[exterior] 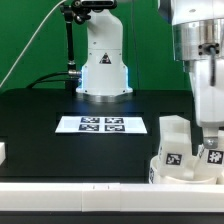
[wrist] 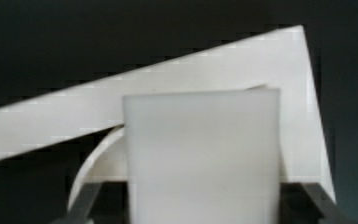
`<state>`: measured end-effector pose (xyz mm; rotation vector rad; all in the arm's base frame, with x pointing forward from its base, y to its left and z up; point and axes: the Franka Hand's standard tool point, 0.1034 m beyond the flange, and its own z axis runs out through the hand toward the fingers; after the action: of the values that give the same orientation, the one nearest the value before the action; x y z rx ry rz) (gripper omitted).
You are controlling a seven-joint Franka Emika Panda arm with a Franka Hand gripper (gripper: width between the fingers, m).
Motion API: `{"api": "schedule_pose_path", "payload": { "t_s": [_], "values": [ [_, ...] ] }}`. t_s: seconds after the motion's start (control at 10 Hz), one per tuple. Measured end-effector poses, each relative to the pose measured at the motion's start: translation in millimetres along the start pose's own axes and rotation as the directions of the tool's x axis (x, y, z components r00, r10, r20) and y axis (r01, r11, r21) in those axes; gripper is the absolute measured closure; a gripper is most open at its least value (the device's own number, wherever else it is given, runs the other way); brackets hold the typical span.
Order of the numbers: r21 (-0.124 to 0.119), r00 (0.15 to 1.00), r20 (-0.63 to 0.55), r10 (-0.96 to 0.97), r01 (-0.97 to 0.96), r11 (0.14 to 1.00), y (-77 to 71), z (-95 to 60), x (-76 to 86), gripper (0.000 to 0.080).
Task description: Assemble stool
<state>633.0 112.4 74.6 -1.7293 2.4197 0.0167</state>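
Note:
The round white seat (exterior: 178, 173) lies at the exterior view's lower right. One white leg (exterior: 174, 136) with a black-and-white tag stands upright on it. My gripper (exterior: 212, 133) hangs beside that leg, shut on a second tagged leg (exterior: 213, 154) held upright at the seat. In the wrist view this leg (wrist: 202, 140) fills the gap between the dark fingers (wrist: 91, 202), which press on both its sides. A curved piece of the seat's rim (wrist: 92, 165) shows just past the leg. The leg's lower end is hidden.
The marker board (exterior: 102, 124) lies flat mid-table, before the arm's white base (exterior: 103, 72). A small white part (exterior: 3, 152) sits at the exterior view's left edge. A white rail (exterior: 70, 190) runs along the front. A white angled surface (wrist: 229, 70) lies under the held leg.

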Motion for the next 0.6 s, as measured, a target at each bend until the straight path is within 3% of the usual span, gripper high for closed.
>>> {"api": "schedule_pose_path", "payload": {
  "t_s": [0.5, 0.6],
  "values": [
    [-0.003, 0.986, 0.026, 0.162, -0.162, 0.987, -2.0, -0.2, 2.6, 0.0459],
    [-0.004, 0.988, 0.03, 0.154, -0.154, 0.988, -1.6, 0.0, 1.8, 0.043]
  ]
}}
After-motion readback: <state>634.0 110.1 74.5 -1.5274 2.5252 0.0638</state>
